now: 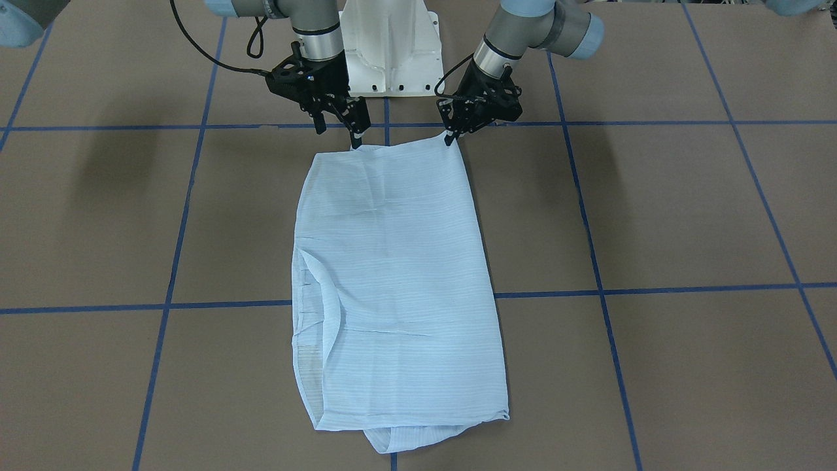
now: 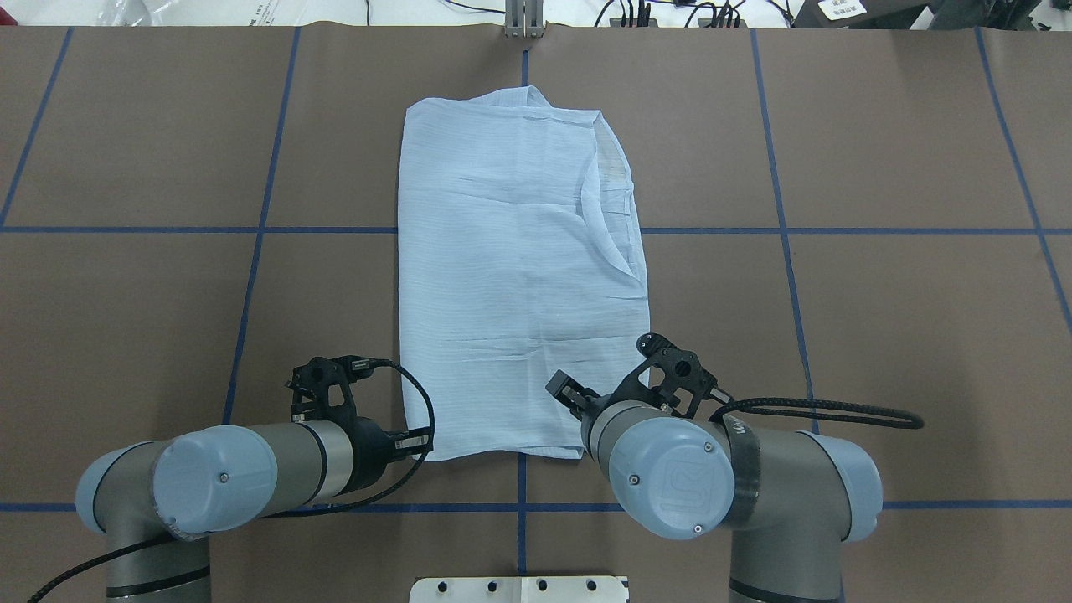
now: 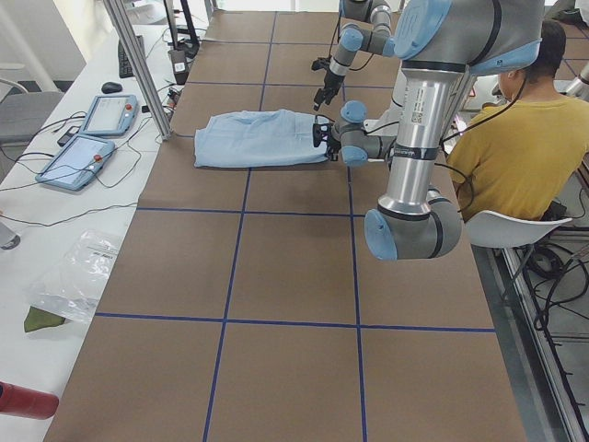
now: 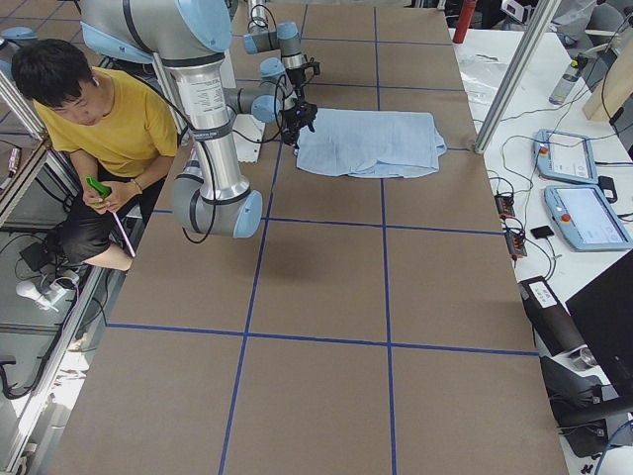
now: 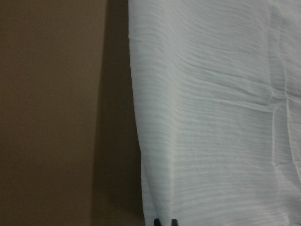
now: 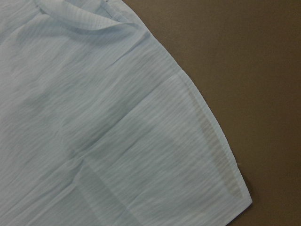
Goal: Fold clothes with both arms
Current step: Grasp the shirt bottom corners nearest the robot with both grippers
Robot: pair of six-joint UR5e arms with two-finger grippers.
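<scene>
Folded flat, thin light-blue striped shirt [image 1: 399, 275] lies mid-table on brown blue-taped table [image 1: 654, 216]; left black 2-finger gripper [image 1: 450, 137] pinches its near-robot corner, jaws narrow; right black 2-finger gripper [image 1: 356, 140] hovers over the other near corner, open.

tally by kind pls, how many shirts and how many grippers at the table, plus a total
shirt: 1
grippers: 2 (left gripper, right gripper)
total: 3
</scene>
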